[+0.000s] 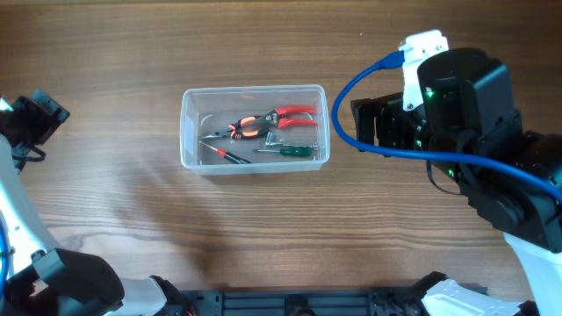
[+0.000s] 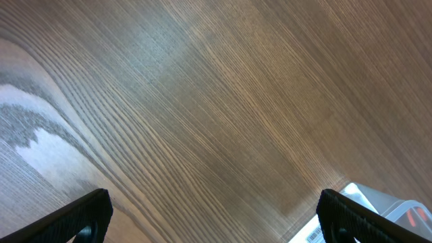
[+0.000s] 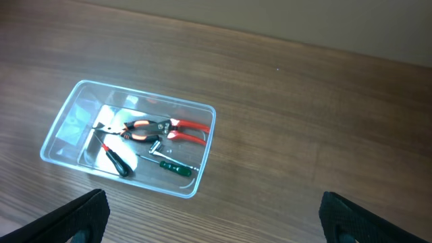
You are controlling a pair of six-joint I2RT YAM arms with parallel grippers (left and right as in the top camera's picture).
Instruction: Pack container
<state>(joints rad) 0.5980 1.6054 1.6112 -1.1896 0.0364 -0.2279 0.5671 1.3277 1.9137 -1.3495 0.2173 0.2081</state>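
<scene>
wooden table (image 2: 202,101) under the left pincer (image 2: 216,219), tips in view at the bottom of the frame, spread wide, empty. right pincer (image 3: 216,226) the same. container (image 3: 64,131) ahead-left of it: red pliers (image 3: 158,128), green screwdriver (image 3: 177,169), black-handled tool (image 3: 116,160), silver bit (image 3: 156,146) unclear.

Wood-grain bench (image 1: 263,237). Lying flat inside the container (image 1: 255,89): red-handled pliers (image 1: 268,123), black-handled screwdriver (image 1: 235,157) below the pliers' jaws in the overhead view, green-handled screwdriver (image 1: 294,151) near the handles, small metal bit (image 1: 272,138) between. White barcode-labelled object (image 2: 381,206) at the lower right of the left wrist view, unidentifiable.
</scene>
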